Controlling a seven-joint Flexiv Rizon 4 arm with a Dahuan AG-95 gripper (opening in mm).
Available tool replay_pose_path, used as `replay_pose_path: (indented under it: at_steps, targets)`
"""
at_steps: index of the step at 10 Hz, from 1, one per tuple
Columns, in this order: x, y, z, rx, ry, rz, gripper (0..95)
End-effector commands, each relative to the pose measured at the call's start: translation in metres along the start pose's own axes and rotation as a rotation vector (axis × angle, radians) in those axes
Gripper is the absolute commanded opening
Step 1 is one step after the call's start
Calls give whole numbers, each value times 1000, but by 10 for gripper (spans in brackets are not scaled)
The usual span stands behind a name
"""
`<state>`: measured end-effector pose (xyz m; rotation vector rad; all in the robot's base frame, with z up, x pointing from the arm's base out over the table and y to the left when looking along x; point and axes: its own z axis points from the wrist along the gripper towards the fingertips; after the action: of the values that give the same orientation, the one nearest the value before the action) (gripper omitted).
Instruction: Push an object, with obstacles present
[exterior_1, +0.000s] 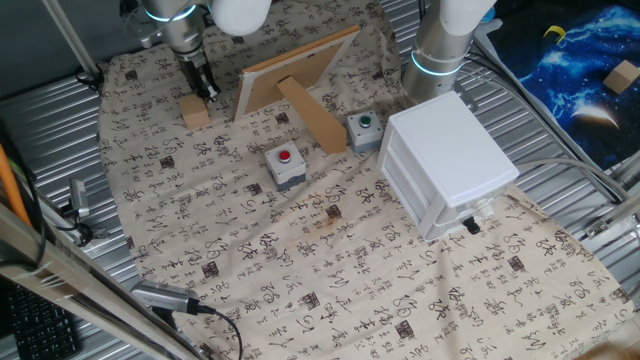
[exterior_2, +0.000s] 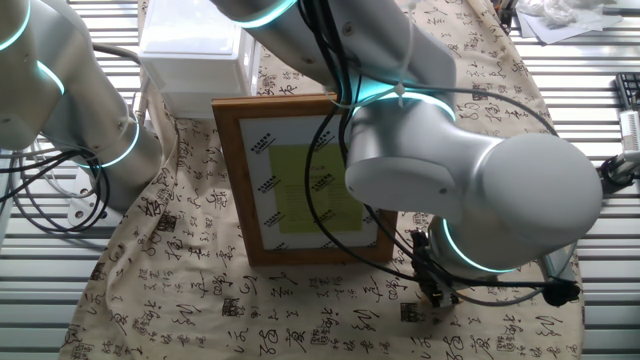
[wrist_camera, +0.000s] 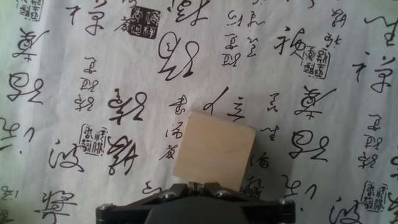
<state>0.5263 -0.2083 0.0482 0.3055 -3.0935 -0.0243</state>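
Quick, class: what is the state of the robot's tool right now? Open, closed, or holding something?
Tool: closed, fingertips together, holding nothing; its tip is against the near edge of the wooden block.

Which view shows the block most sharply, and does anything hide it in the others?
Hand view: block sharp, evenly lit, soft shadow at right, just ahead of the tool. One fixed view: block small but visible. Other fixed view: the arm fills the frame and hides it.
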Motion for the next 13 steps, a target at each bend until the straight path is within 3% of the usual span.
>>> replay_pose_path:
  at_steps: [1,8,13]
  targets:
    - [0,0,0,1,0,1,0]
    - [0,-1,1,-2,5,-15,0]
    - [17,-6,-2,4,15,-29,0]
